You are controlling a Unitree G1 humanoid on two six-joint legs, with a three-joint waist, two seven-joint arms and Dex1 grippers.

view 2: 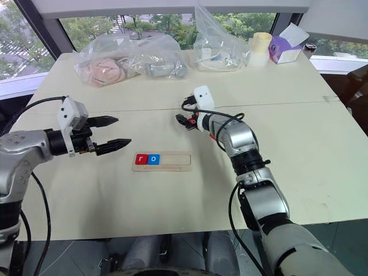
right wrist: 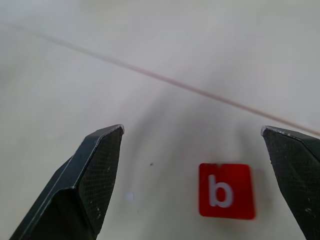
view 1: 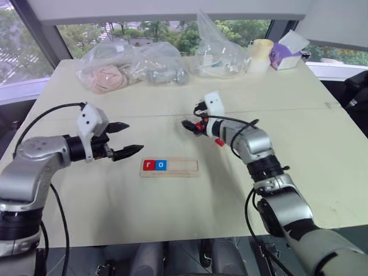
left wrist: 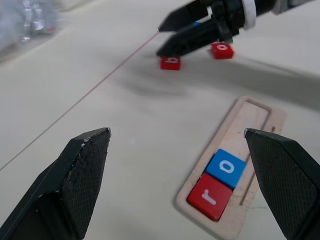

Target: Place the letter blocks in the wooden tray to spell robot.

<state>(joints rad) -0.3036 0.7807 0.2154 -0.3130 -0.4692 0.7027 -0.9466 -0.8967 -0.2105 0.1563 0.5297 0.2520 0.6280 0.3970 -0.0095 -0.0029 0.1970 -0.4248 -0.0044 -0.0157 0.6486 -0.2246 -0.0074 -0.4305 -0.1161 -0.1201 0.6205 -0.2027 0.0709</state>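
Observation:
The wooden tray (view 1: 185,167) lies mid-table. Its left end holds a red "r" block (view 1: 149,165) and, beside it, a blue "o" block (view 1: 161,165). The rest of the tray is bare. Beyond the tray a red "b" block (right wrist: 226,191) lies flat on the table, with another red block (left wrist: 222,50) close by. My right gripper (view 1: 187,124) hovers open just over the "b" block, which sits between and slightly ahead of its fingers (right wrist: 95,180). To the left of the tray my left gripper (view 1: 134,137) is raised, open and holding nothing.
Clear plastic bags (view 1: 129,69) with soft items lie along the table's far edge. A pale cup (view 1: 261,53) and a purple tissue box (view 1: 284,54) stand at the far right. A thin red line (left wrist: 100,82) crosses the tabletop behind the blocks.

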